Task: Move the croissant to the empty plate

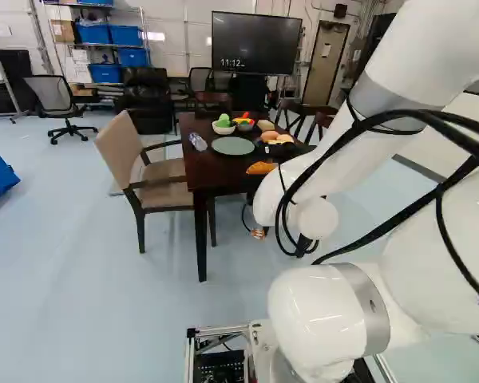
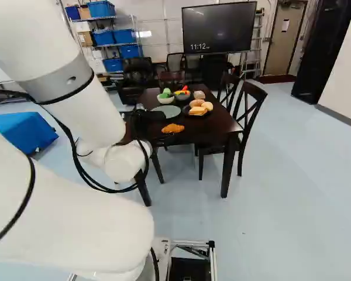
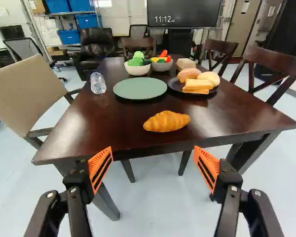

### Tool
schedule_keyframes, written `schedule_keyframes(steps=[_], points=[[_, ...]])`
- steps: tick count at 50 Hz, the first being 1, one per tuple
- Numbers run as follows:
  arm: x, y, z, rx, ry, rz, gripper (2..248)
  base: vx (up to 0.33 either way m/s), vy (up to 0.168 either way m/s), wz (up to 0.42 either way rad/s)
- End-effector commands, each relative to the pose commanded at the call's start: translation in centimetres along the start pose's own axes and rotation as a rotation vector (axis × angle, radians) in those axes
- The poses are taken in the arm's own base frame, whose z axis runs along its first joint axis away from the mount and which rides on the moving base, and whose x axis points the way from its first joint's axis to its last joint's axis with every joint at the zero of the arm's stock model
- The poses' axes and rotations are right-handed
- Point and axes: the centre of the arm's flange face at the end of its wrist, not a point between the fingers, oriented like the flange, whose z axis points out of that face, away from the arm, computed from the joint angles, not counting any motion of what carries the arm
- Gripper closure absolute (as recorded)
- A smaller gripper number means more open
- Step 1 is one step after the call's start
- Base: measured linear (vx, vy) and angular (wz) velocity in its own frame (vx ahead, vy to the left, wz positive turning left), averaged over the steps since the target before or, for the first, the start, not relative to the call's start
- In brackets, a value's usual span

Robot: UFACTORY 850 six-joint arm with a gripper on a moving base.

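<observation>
Dark table (image 3: 108, 123) on pale-blue floor (image 3: 153, 207), croissant (image 3: 166, 121) on top; fingers (image 1: 259, 233) spread; left base view shows tan chair (image 1: 118, 152), right doesn't

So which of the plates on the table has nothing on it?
The round green plate, next to the clear plastic bottle; the round black plate holds bread-like pieces.

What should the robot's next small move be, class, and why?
Probably ease the open gripper forward over the table's near edge, lowering only as needed to reach the croissant. The croissant lies on bare tabletop ahead, roughly in line with the gap between the fingers, and the green plate just beyond it is empty.
</observation>
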Motion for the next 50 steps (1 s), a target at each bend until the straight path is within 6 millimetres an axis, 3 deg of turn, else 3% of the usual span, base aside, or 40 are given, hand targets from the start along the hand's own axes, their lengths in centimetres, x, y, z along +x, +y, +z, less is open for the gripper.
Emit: schedule_keyframes(steps=[50], points=[[0.00, 0.00, 0.00, 0.000, 0.000, 0.000, 26, 0.058, -0.032, -0.006]])
